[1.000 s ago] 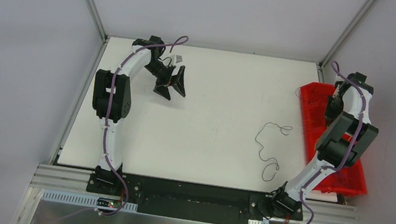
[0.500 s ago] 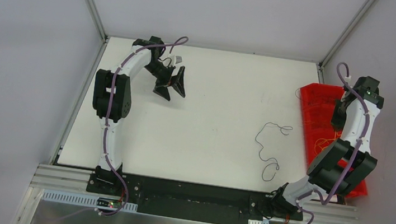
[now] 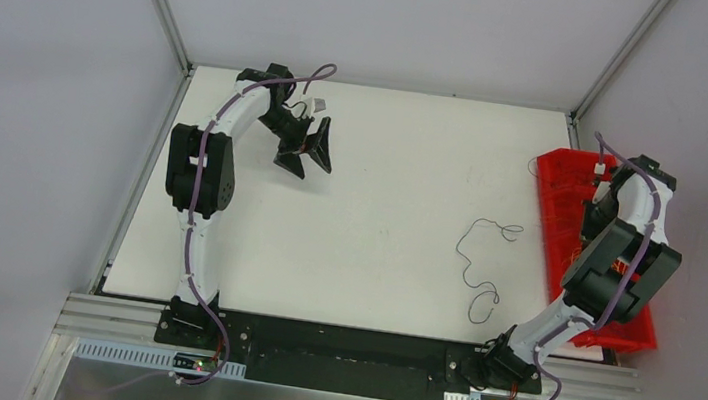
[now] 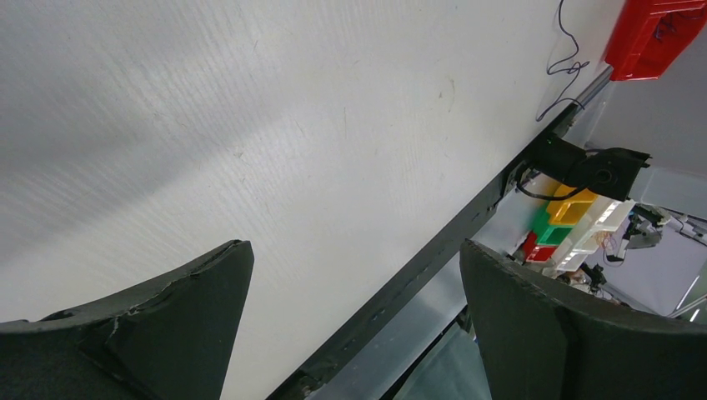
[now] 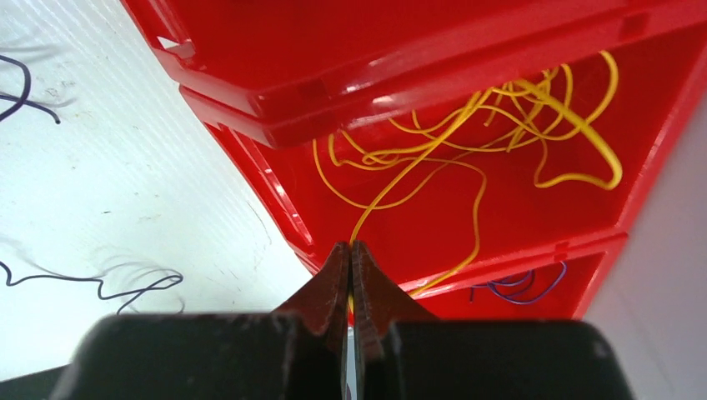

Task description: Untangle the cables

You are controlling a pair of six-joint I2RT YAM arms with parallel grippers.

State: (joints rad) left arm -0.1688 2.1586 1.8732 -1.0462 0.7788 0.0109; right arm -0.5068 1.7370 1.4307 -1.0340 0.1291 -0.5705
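While the left arm reached over the far left part of the worktop (image 3: pixel 378 223), the left fingers (image 4: pixel 183 321) stood wide apart with nothing between them, and the left wrist view showed bare white surface and the worktop's black edge rail in the gap. At the right edge of the worktop lay a red bin (image 3: pixel 555 188), divided into compartments, and the right arm bent over it from the near side. Seen from the right wrist, the right fingers (image 5: pixel 350 262) were pressed together just above a compartment wall, clamped on one strand of the yellow cable (image 5: pixel 500 108), which ran up from their tips into the bin. That cable filled one compartment as a loose heap of loops, the thickest tangle toward the compartment's right side, with single strands trailing toward the fingers. Beyond the next divider, in the neighbouring compartment, a short purple cable (image 5: pixel 518 288) lay curled against the floor, apart from the yellow one. Out on the worktop, left of the bin and not touching it, a dark cable (image 3: pixel 481 247) lay by itself as one thin curly line, with a small hook at its far end and a small loop toward the near edge. From the right wrist, parts of it showed on the white surface to the left of the bin, and from the left wrist it appeared small and distant beside the bin's corner.
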